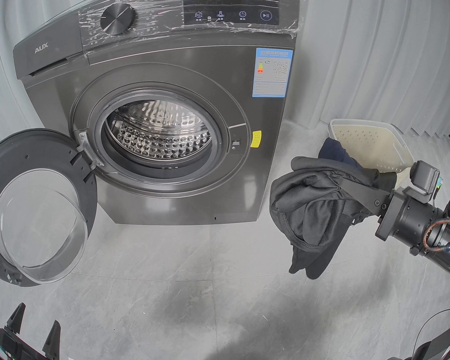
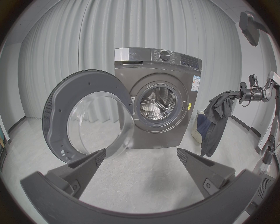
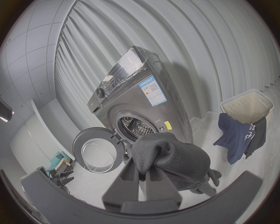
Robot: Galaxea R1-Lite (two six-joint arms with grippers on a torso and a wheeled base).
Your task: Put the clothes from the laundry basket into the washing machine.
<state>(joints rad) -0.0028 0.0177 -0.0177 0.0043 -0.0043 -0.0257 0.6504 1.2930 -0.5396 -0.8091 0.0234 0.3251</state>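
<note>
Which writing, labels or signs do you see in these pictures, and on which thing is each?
Washing machine drawer front: a short brand mark in pale letters.
Blue label: fine print, too small to read.
Yellow sticker: too small to read.
Control panel: icons and a play-pause sign, no words.
Navy garment: pale print, blurred.

Washing machine (image 1: 187, 206): short white logo lettering (image 1: 41, 48) on drawer front (image 1: 47, 51), top left. Control panel (image 1: 220, 5) w/ white icons, incl. play/pause sign (image 1: 266, 15); tiny marks round dial (image 1: 117, 18), too small to read. Blue label (image 1: 272, 72) on front, upper right: coloured rating bars, QR code, fine print illegible. Yellow sticker (image 1: 256, 138) below it, print illegible. Navy garment (image 3: 234, 137) has white print (image 3: 250, 130), unreadable
</note>
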